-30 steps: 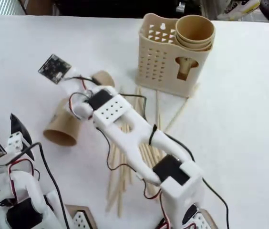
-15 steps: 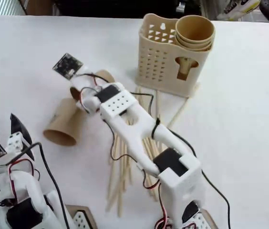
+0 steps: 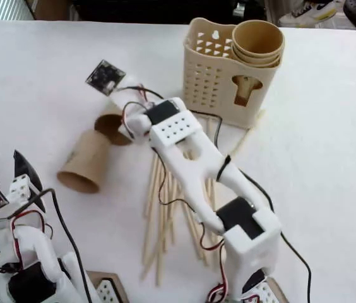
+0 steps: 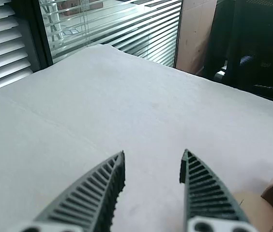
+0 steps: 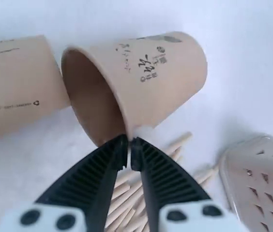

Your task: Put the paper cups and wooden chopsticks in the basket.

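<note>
The right gripper (image 5: 128, 145) is clenched on the rim of a cup (image 5: 146, 77), which is held on its side just beside a second cup (image 3: 83, 162) lying on the table (image 3: 329, 158). Chopsticks (image 3: 165, 208) are scattered before the basket (image 3: 219, 79), in which stacked cups (image 3: 257, 41) are seated. The left gripper (image 4: 152, 164) is held released, jaws apart, over bare table.

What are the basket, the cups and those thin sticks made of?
The basket is probably plastic: smooth beige, with evenly moulded holes in its walls. The cups look like paper: matte brown, thin-walled, with print on the side. The sticks are likely wood or bamboo: pale and unpainted, though the grain is too fine to see.
</note>
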Robot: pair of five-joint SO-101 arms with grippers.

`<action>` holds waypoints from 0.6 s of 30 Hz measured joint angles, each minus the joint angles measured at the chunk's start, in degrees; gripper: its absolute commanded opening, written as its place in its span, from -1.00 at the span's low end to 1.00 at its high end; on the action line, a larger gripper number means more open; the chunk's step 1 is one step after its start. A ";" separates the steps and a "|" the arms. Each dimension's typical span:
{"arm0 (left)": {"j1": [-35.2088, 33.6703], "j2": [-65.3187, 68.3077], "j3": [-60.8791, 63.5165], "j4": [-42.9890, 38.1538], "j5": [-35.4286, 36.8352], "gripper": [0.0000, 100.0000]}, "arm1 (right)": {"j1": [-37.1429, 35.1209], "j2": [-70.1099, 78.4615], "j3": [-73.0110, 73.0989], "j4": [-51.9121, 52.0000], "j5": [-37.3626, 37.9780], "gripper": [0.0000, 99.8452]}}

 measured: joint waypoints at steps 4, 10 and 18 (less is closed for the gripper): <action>0.00 0.00 0.00 0.00 0.00 -0.61 | 0.00 -1.41 0.00 0.35 0.00 -0.96; 0.00 0.00 0.00 0.00 0.00 -0.61 | 2.20 -2.64 0.00 5.71 -0.09 -0.96; 0.00 0.00 0.00 0.00 0.00 -0.61 | 2.11 -7.82 0.00 9.14 -10.20 -0.96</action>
